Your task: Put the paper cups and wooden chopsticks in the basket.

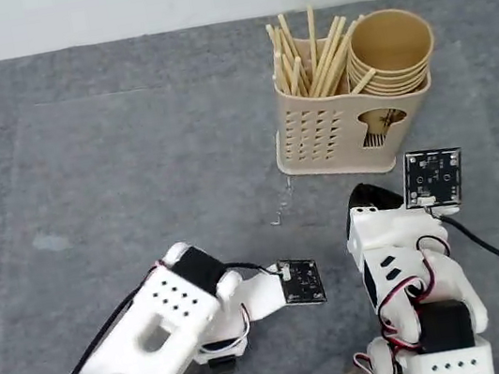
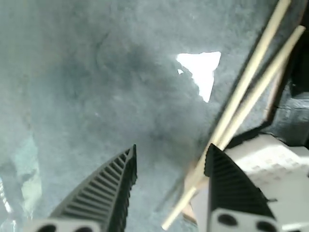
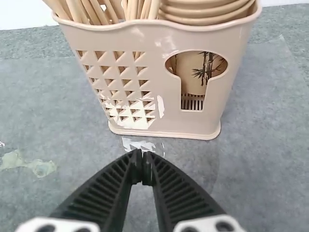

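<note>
the basket (image 1: 336,131) by the far edge of the table (image 1: 132,167) already holds the paper cups (image 1: 389,51) and many wooden chopsticks (image 1: 305,55), so the right gripper (image 3: 142,159) sits before it, jaws closed on nothing, while the left gripper (image 2: 172,150) hangs, jaws wide apart, over two loose chopsticks (image 2: 246,92) by the near edge to pinch them.

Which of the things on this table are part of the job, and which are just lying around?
Part of the job: basket; paper cups stacked in it; chopsticks standing in it; two loose chopsticks.
Just lying about: grey mat; pale smudge on it.
</note>
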You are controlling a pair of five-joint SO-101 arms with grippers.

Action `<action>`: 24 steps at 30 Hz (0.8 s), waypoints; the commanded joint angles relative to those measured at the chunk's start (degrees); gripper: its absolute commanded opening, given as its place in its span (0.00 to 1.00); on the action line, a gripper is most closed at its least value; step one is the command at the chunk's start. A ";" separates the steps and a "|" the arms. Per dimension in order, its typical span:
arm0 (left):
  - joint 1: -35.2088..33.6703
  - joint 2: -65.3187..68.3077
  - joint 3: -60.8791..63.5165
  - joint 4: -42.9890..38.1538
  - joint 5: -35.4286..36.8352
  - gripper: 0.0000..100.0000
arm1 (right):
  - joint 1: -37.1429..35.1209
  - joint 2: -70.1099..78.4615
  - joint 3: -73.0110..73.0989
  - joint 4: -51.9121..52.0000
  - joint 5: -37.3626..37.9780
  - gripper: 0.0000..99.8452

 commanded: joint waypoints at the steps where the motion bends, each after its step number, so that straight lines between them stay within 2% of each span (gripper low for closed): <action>1: 2.29 0.70 2.86 -4.31 -1.05 0.22 | 0.66 -0.40 -0.53 -1.36 0.62 0.01; 11: 10.64 1.05 10.42 -10.29 -0.79 0.22 | 0.66 -0.40 -0.53 -1.36 0.70 0.01; 24: 11.25 1.32 11.74 -12.75 -0.70 0.22 | 0.66 -0.31 -0.53 -1.36 0.70 0.01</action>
